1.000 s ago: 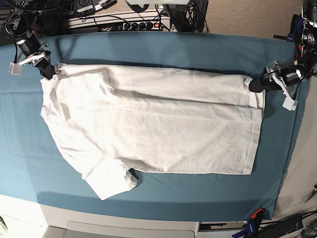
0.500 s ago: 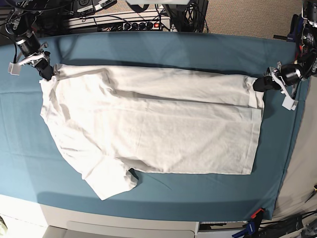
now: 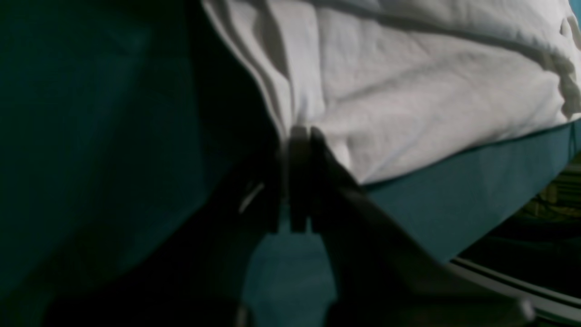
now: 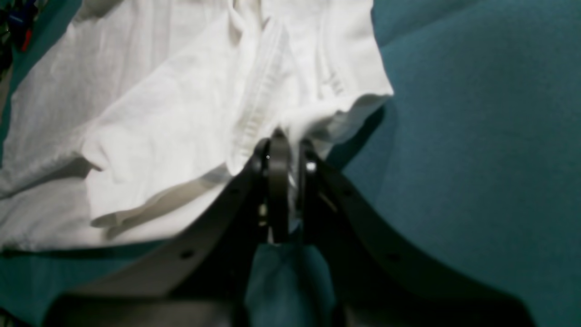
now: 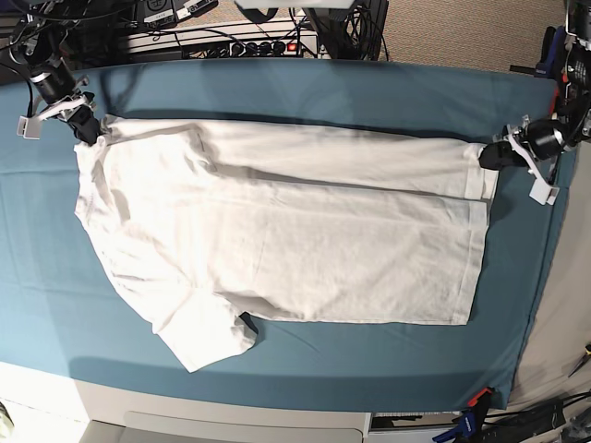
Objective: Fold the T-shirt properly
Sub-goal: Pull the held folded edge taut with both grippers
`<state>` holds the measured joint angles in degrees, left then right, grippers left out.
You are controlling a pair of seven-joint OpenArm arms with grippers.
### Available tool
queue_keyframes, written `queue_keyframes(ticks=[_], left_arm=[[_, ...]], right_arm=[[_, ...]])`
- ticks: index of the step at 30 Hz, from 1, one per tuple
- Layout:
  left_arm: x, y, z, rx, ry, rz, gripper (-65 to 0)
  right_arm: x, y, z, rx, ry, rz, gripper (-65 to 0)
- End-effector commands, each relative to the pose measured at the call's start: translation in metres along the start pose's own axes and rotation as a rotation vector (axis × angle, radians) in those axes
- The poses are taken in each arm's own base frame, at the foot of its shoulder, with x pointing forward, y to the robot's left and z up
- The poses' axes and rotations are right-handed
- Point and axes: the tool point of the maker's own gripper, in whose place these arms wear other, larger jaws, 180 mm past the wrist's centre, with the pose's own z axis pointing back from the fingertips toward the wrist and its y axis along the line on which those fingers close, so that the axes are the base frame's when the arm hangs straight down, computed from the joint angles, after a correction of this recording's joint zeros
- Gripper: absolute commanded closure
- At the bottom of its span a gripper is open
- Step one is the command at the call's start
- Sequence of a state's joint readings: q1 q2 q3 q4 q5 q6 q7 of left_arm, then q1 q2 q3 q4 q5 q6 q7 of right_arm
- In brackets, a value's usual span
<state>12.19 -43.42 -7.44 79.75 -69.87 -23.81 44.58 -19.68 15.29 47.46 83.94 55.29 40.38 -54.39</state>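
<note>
Now the left gripper point(image 5: 491, 155) has closed on the T-shirt point(image 5: 295, 240) hem corner, matching the right gripper point(image 5: 92, 131) pinching the shoulder corner, so folding can begin.

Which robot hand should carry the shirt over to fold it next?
Likely both. The left hand pinches the T-shirt at its hem corner, and the right hand pinches the far shoulder corner. Neither alone would keep that edge straight.

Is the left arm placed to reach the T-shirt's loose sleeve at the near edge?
Probably not as things stand: the left tool is shut on the T-shirt at its far hem corner, and the sleeve lies diagonally across.
</note>
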Motion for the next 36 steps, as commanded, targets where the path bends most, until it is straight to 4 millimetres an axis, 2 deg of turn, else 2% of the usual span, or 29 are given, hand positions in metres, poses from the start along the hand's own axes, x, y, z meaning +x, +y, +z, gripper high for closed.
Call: queue_keyframes(ticks=[1, 6, 12, 22, 36], left_arm=[[0.015, 0.007, 0.01, 0.032, -0.022, -0.031, 0.0], [0.011, 0.01, 0.013, 0.036, -0.014, -0.022, 0.0], [-0.013, 0.015, 0.022, 0.036, 0.01, 0.039, 0.0], [-0.012, 0.031, 0.061, 0.055, -0.069, 0.127, 0.0], [-0.054, 0.021, 0.062, 0.01, 0.003, 0.196, 0.0]], right_arm=[[0.019, -0.006, 0.007, -0.019, -0.041, 0.035, 0.0], [0.014, -0.012, 0.014, -0.036, -0.015, 0.047, 0.0], [0.011, -0.013, 0.016, -0.039, -0.006, 0.046, 0.0], [-0.007, -0.02, 0.026, -0.059, 0.047, 0.039, 0.0], [-0.031, -0.027, 0.042, -0.081, 0.111, 0.021, 0.0]])
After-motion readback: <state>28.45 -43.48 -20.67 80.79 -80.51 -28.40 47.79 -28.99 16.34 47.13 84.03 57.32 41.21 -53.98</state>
